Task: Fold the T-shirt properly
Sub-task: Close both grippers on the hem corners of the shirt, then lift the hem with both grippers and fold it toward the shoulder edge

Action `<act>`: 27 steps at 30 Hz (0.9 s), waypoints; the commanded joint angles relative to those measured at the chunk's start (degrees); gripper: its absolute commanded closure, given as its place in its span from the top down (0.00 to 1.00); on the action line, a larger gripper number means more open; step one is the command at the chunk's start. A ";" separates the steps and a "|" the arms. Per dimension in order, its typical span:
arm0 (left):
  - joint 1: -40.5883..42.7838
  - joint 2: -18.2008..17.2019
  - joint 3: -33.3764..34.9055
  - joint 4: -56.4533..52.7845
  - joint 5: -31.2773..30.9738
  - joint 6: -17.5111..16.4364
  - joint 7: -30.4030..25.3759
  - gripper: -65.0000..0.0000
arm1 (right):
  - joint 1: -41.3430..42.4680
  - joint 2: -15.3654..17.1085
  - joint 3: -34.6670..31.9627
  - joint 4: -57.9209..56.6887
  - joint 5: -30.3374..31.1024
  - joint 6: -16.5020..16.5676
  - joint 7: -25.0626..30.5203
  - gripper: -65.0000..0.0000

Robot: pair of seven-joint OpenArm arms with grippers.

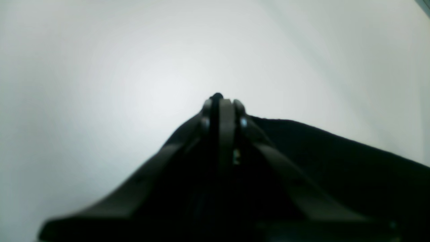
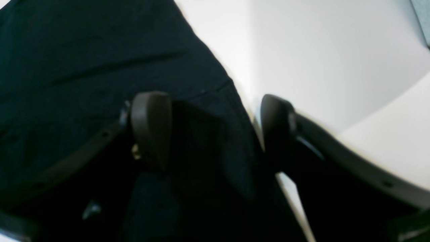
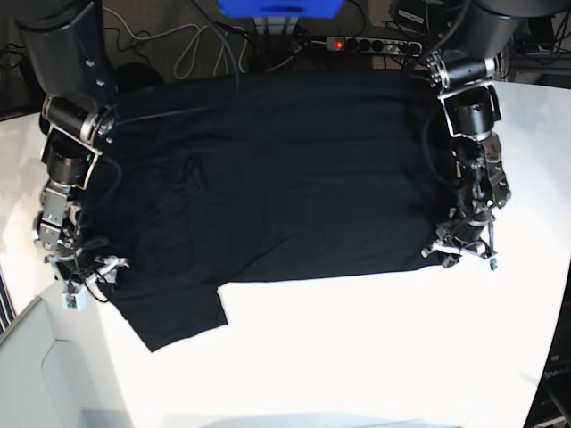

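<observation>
The T-shirt [image 3: 268, 178] lies spread over the white table [image 3: 357, 357], plain black side up, with one sleeve [image 3: 174, 321] jutting toward the front. My left gripper [image 3: 452, 256] sits at the shirt's front corner on the right of the base view. In the left wrist view it [image 1: 221, 101] is shut, with a bit of black cloth [image 1: 336, 161] pinched at the tips. My right gripper [image 3: 89, 267] is at the shirt's opposite side edge. Its jaws [image 2: 213, 124] stand open across the hem: one finger [image 2: 151, 127] over the cloth [image 2: 84, 50], the other [image 2: 275, 124] over bare table.
A power strip [image 3: 370, 43] and loose cables [image 3: 192, 49] lie behind the table's back edge, next to a blue object [image 3: 281, 7]. A grey surface [image 3: 36, 366] lies off the table's front-left corner. Bare tabletop stretches in front of the shirt.
</observation>
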 commanded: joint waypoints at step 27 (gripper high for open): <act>5.76 0.98 -0.54 20.72 0.82 0.77 12.26 0.00 | -5.33 -0.35 0.02 21.86 6.00 -0.13 -6.47 0.00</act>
